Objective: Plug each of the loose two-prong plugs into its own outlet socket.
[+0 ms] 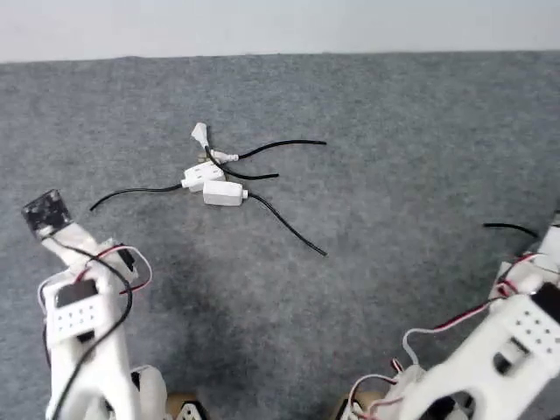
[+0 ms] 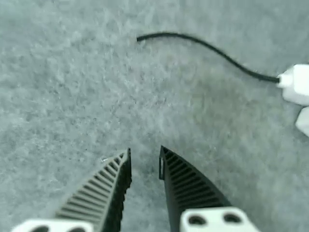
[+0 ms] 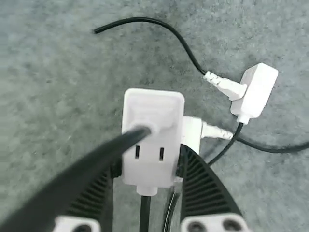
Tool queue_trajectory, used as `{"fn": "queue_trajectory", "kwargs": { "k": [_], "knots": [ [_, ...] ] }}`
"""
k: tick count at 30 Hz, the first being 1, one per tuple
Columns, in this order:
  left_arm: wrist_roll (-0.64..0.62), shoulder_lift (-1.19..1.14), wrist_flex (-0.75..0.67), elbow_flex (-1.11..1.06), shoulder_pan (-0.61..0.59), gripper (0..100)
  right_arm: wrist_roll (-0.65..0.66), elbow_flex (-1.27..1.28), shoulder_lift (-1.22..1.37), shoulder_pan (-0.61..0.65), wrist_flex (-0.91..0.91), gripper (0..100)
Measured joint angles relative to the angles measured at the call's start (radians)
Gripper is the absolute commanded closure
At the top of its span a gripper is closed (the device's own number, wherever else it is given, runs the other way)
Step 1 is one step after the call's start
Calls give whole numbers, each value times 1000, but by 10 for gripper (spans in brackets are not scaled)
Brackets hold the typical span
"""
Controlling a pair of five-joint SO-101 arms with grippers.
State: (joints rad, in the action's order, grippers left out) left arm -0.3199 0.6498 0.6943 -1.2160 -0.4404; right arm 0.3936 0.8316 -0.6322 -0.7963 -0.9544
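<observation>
A white outlet block [image 3: 152,137] with two slots facing the camera sits between the fingers of my right gripper [image 3: 149,166], which is shut on it. Its thick black cable [image 3: 72,183] runs back toward the camera. Beyond it on the grey carpet lie a white block [image 3: 254,89] with a white plug [image 3: 223,84] at its side, and another plug [image 3: 212,131]. From above, another cluster of white plugs and blocks [image 1: 213,178] lies mid-table. My left gripper [image 2: 145,152] hovers over bare carpet, open by a narrow gap and empty. A white outlet block with a black cord [image 2: 203,46] lies ahead of it.
Black cords [image 1: 284,223] trail out from the cluster to both sides. The left arm [image 1: 79,302] stands at the near left and the right arm [image 1: 516,341] at the near right, with a loose cord end [image 1: 507,229] beside it. The carpet's far edge [image 1: 280,56] meets a white wall.
</observation>
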Motion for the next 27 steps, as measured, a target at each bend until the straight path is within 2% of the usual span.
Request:
{"fn": "queue_trajectory", "kwargs": {
  "k": [4, 6, 12, 16, 19, 22, 24, 27],
  "knots": [
    [0, -149, 0, 60, 41, 901, 2, 0, 110, 0, 44, 678],
    [0, -184, 0, 75, 55, 901, 0, 0, 132, 14, 35, 643],
    [55, -198, 0, 81, 77, 901, 9, -123, 127, 97, -129, 757],
    [74, -201, 0, 81, 81, 901, -64, -235, 84, 213, -281, 831],
    [74, -201, 0, 81, 81, 901, -109, -275, 41, 368, -367, 851],
    [74, -201, 0, 81, 81, 901, -127, -276, 20, 586, -387, 851],
    [74, -201, 0, 81, 81, 901, -127, -264, 17, 755, -344, 851],
    [74, -201, 0, 84, 60, 901, -127, -176, 15, 954, -173, 851]
  ]
}}
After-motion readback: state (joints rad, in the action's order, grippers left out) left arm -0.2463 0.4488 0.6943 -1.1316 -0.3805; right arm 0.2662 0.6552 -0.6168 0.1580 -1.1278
